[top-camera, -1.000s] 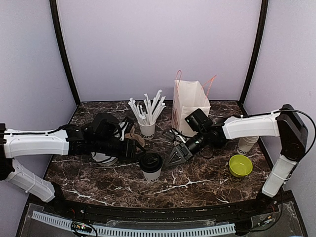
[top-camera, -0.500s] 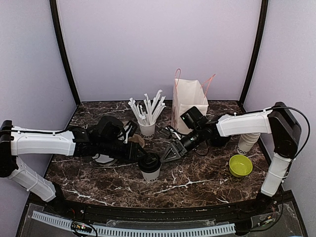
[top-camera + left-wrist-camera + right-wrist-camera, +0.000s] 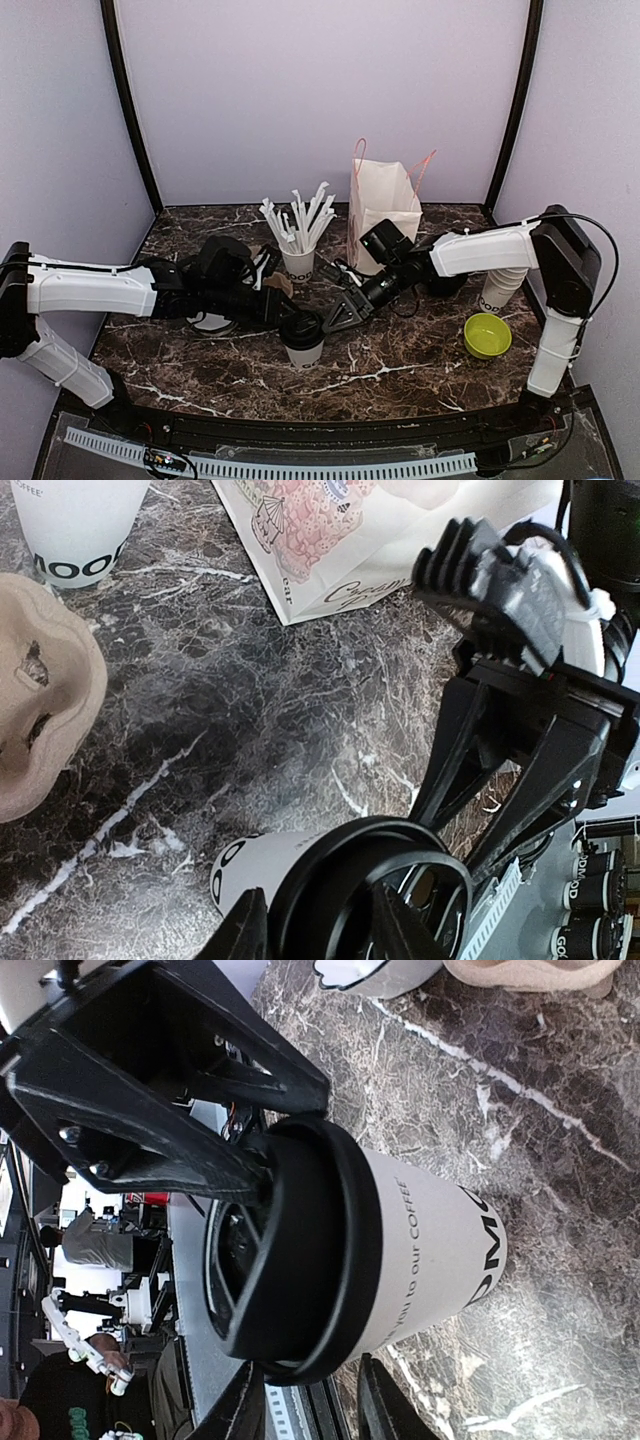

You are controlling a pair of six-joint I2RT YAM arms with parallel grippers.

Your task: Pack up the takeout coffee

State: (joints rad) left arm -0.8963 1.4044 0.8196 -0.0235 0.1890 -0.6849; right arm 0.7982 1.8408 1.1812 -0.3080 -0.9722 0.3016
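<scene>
Fingers of the left gripper (image 3: 322, 932) and right gripper (image 3: 312, 1400), narrowed since a second ago, closely flank the black lid (image 3: 302, 327) of the lidded coffee cup (image 3: 305, 350), though actual grip cannot be told; cup still unpacked, near-centre on the table (image 3: 420, 370), near-left of the paper bag (image 3: 385, 210).

Matt white paper cup (image 3: 430, 1235) with glossy black plastic lid (image 3: 335, 1260) on polished dark marble table (image 3: 250, 700).
</scene>
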